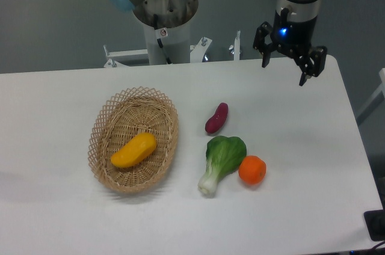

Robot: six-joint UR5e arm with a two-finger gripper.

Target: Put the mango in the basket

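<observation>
The mango [133, 150], yellow shading to orange, lies inside the basket [100, 132], an oval tan wicker basket on the left of the white table. My gripper [283, 70] hangs open and empty above the table's back right part, far to the right of the basket and well apart from the mango. Its two black fingers [305, 76] point down and stand spread.
A dark purple-red oblong vegetable [216, 118] lies right of the basket. A leafy green [222, 156] and a round orange fruit [252, 169] lie side by side in front of it. The arm's base column [163, 20] stands behind the table's back edge.
</observation>
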